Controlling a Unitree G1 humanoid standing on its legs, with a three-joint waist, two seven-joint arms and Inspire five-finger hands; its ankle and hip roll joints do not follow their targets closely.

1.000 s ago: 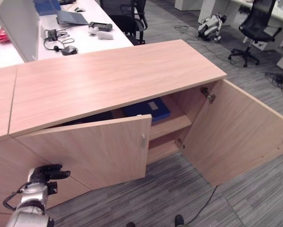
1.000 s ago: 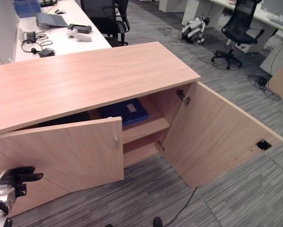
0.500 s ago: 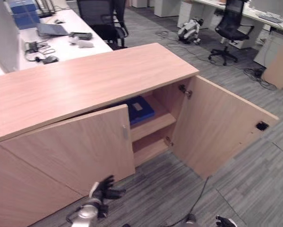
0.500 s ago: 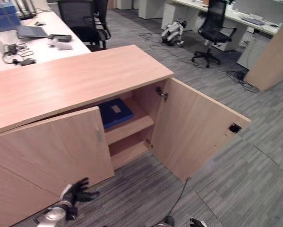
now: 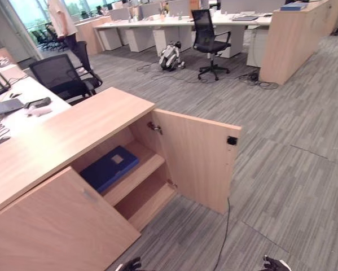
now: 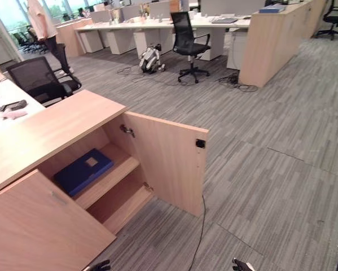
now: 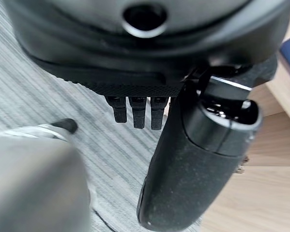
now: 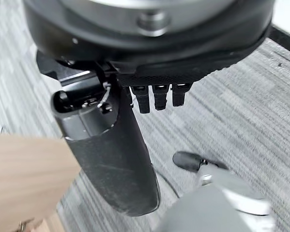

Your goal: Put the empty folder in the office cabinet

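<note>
Right, from the head camera I see the low light-wood office cabinet with its right-hand door swung wide open and its left-hand door standing partly open. The flat dark blue folder with a pale label lies on the upper shelf inside the open compartment, near the back; the lower shelf sits beneath it. My left hand shows at the bottom edge, low over the grey striped carpet, and in its wrist camera the fingers hang fairly straight beside the thumb, with nothing in them. My right hand also peeks in at the bottom edge, well apart from the cabinet; its wrist camera shows the fingers likewise straight and relaxed, holding nothing, with carpet beyond. Further off, a black office chair stands by a row of white desks, another black chair sits behind the cabinet, and a person stands at the far left.
</note>
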